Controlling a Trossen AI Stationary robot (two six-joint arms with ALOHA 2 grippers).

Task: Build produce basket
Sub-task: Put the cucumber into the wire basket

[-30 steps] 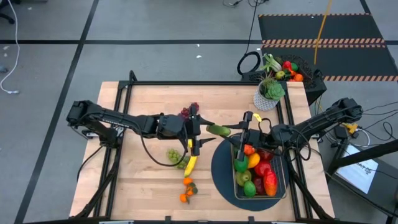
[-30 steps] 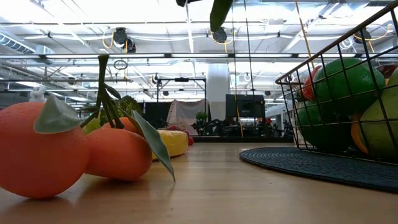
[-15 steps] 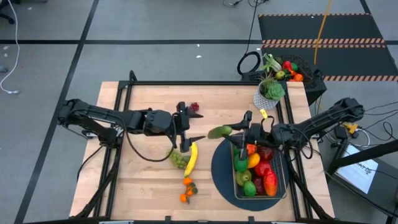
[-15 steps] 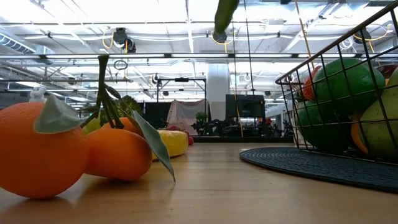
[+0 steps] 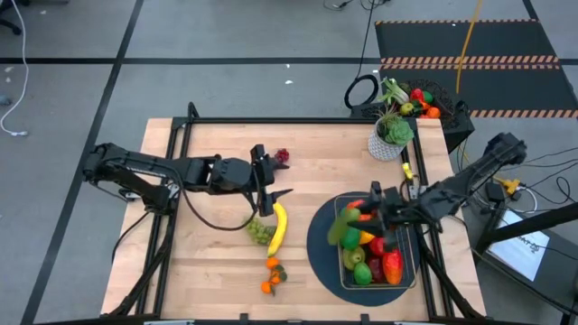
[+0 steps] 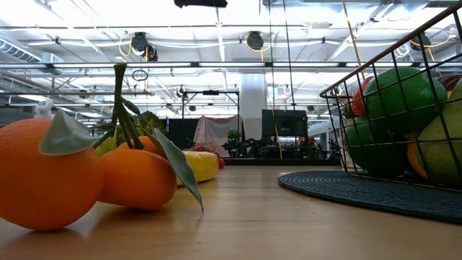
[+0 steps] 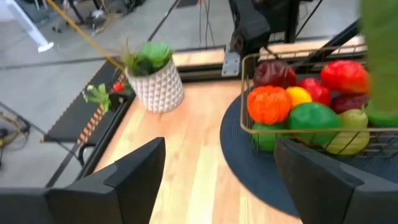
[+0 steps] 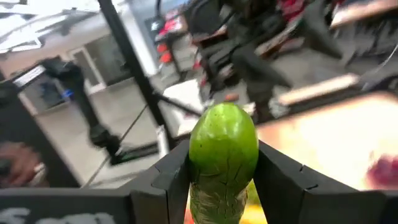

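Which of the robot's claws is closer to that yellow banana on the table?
The left claw. It hangs open right beside the banana, at its upper end. The right claw is far off over the basket, gripping a green cucumber.

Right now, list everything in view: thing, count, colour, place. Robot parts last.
basket: one, dark wire, on the round mat at the table's right
produce in the basket: a pile, red, green, orange and yellow; exact count unclear
round mat: one, dark, under the basket
banana: one, yellow, table centre
green grapes: one bunch, beside the banana
purple grapes: one small bunch, far side of the table
oranges: a leafy cluster, near table edge
potted plant: one, green in a white pot, far right corner
cucumber: one, green, held over the basket
left gripper: open, empty, above the banana
right gripper: shut on the cucumber
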